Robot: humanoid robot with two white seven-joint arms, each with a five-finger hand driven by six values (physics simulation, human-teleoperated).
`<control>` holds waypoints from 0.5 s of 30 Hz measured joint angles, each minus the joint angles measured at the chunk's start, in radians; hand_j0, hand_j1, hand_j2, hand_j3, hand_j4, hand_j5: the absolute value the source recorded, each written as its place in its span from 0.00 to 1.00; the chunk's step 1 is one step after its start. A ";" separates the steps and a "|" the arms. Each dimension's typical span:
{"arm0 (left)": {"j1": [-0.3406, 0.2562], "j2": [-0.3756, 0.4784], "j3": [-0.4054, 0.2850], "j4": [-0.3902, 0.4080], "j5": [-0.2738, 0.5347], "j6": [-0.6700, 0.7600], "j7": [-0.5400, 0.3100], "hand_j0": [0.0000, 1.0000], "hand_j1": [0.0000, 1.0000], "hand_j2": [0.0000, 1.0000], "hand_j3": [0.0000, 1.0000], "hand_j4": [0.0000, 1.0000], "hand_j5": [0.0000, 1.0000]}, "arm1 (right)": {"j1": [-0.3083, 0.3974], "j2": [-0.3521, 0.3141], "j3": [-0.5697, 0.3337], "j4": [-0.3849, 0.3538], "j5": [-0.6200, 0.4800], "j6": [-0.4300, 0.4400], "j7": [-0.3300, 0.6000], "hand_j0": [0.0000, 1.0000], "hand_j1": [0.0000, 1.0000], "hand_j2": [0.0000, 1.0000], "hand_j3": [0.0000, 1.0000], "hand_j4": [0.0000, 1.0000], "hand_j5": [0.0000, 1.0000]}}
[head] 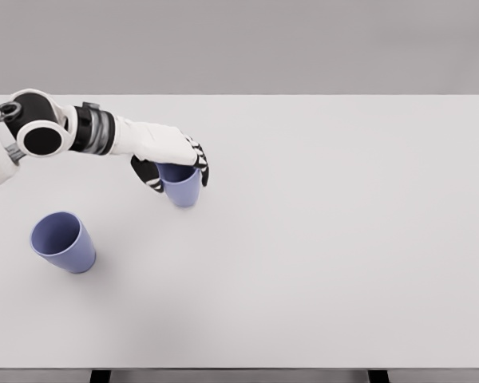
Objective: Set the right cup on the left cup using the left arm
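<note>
White table (pixel 319 239): your work surface. Left hand (pixel 172 155): fingers wrapped around the right cup (pixel 182 187), mid-table, upright. Left cup (pixel 62 242): near left edge, well apart, mouth open. Keep your held cup level; centre it above that rim before lowering.

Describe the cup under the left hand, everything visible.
The grasped cup is a plain periwinkle-blue tumbler, matte, plastic-looking, with no handle and a taper toward its base. It looks upright, on or just above the white table, left of centre; contact with the surface cannot be told. The left hand covers its rim from above, with dark-padded fingers wrapped around its upper wall. The other cup sits apart, nearer the front left.
</note>
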 measured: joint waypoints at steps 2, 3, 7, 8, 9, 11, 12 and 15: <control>-0.002 0.003 0.006 -0.004 0.003 0.000 0.000 0.63 0.63 0.63 0.63 0.63 0.63 | 0.000 0.000 0.000 0.000 0.000 0.000 0.000 1.00 1.00 1.00 1.00 1.00 1.00; 0.003 0.005 0.012 -0.007 0.005 -0.002 0.000 0.63 0.63 0.63 0.63 0.63 0.63 | 0.000 0.000 0.000 0.000 0.000 0.000 0.000 1.00 1.00 1.00 1.00 1.00 1.00; 0.002 0.018 0.037 -0.027 0.011 -0.006 0.000 0.63 0.63 0.63 0.63 0.63 0.63 | 0.000 0.000 0.000 0.000 0.000 0.000 0.000 1.00 1.00 1.00 1.00 1.00 1.00; 0.002 0.023 0.040 -0.032 0.012 -0.007 0.000 0.63 0.63 0.63 0.63 0.63 0.63 | 0.000 0.000 0.000 0.000 0.000 0.000 0.000 1.00 1.00 1.00 1.00 1.00 1.00; 0.002 0.027 0.042 -0.037 0.013 -0.007 0.000 0.63 0.63 0.63 0.63 0.63 0.63 | 0.000 0.000 0.000 0.000 0.000 0.000 0.000 1.00 1.00 1.00 1.00 1.00 1.00; 0.000 0.037 0.045 -0.043 0.015 -0.008 0.000 0.63 0.63 0.63 0.63 0.63 0.63 | 0.000 0.000 0.000 0.000 0.000 0.000 0.000 1.00 1.00 1.00 1.00 1.00 1.00; -0.005 0.041 0.046 -0.046 0.015 -0.009 -0.001 0.63 0.63 0.63 0.63 0.63 0.63 | 0.000 0.000 0.000 0.000 0.000 0.000 0.000 1.00 1.00 1.00 1.00 1.00 1.00; 0.003 0.068 0.068 -0.076 0.018 -0.010 -0.001 0.63 0.63 0.63 0.63 0.63 0.63 | 0.000 0.000 0.000 0.000 0.000 0.000 0.000 1.00 1.00 1.00 1.00 1.00 1.00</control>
